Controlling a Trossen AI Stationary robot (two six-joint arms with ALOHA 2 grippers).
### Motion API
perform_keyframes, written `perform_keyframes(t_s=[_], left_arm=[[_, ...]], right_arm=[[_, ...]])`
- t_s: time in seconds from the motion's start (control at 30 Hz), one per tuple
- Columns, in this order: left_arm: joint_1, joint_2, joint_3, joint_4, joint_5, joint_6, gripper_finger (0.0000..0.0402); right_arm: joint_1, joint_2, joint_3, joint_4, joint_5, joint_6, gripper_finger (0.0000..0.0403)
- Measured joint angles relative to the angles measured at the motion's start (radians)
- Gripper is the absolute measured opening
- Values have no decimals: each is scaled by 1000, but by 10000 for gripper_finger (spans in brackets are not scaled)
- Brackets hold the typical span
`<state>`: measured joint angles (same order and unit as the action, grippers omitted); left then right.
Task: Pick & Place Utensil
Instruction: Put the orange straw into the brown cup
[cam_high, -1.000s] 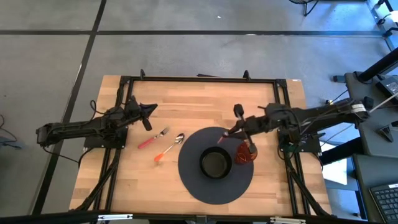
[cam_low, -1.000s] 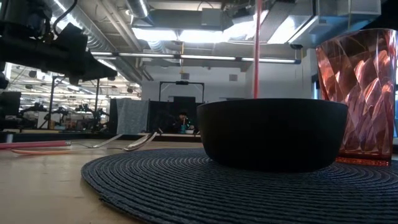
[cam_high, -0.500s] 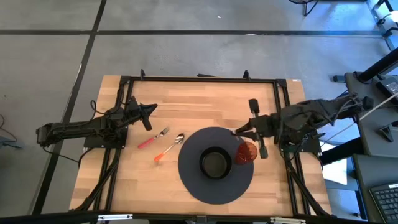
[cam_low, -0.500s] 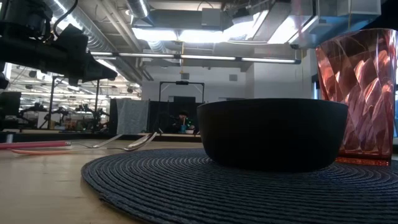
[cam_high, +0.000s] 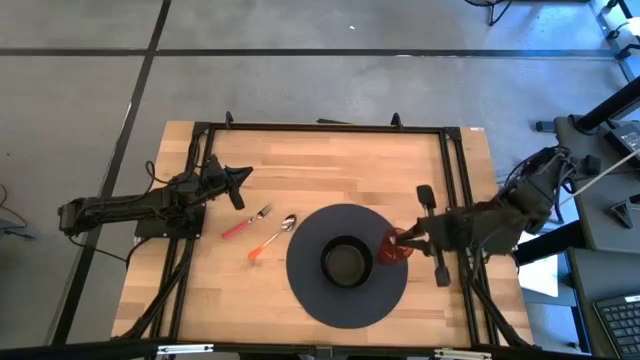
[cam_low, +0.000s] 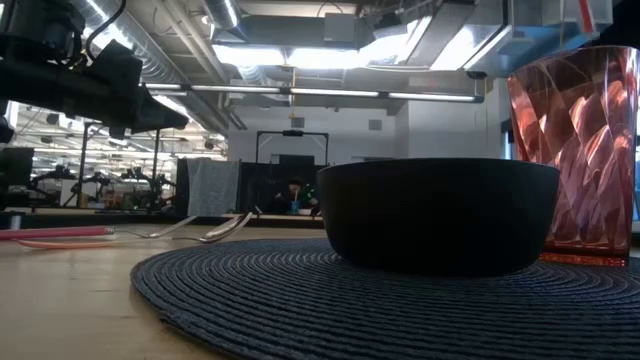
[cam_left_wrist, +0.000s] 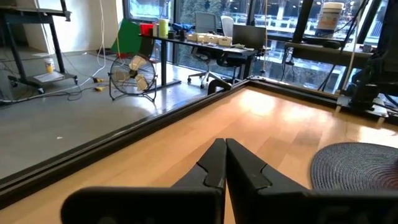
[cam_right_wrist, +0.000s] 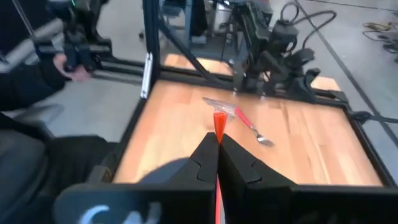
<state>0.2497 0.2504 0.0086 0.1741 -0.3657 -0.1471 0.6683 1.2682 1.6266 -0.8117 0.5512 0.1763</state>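
Observation:
My right gripper (cam_high: 408, 237) hovers over the red faceted cup (cam_high: 396, 248) at the right edge of the round dark mat (cam_high: 310, 270) and is shut on a thin red utensil (cam_right_wrist: 219, 124). A black bowl (cam_high: 347, 262) stands in the middle of the mat. A red-handled fork (cam_high: 245, 222) and an orange-handled spoon (cam_high: 270, 240) lie flat on the wood left of the mat. My left gripper (cam_high: 238, 180) waits shut above the table's left part, beyond the fork. In the low view a red tip (cam_low: 585, 10) shows above the cup (cam_low: 575, 150). My right gripper pinches the red utensil between its two fingers (cam_right_wrist: 202, 158). The utensil's shaft runs along the fingers, and its end (cam_right_wrist: 219, 121) sticks out past their tips. The fingers come from the table's right side, slanting down. The utensil is lifted clear of the table, over the cup.
The table's black frame rails (cam_high: 320, 127) run along its far edge and both sides. Bare wood (cam_high: 330, 170) lies between the mat and the far rail. A person's bare hand (cam_right_wrist: 74, 59) shows beyond the table in the right wrist view.
My right gripper, still shut on the red utensil, has moved toward the table's right and near edges, from above the mat's far right by the bowl to above the cup, and its wrist has turned. In the low view the red shaft has left the space behind the bowl.

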Motion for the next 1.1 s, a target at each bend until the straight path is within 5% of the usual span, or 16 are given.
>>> perform_keyframes(t_s=[0.5, 0.73, 1.1], left_arm=[[0, 0, 0, 1, -10, 1, 2], [0, 0, 0, 1, -10, 0, 6], [0, 0, 0, 1, -2, 0, 1]], right_arm=[[12, -7, -133, 47, 51, 4, 3], [11, -8, -144, 27, 145, 191, 4], [7, -8, -341, 140, 215, 223, 4]])
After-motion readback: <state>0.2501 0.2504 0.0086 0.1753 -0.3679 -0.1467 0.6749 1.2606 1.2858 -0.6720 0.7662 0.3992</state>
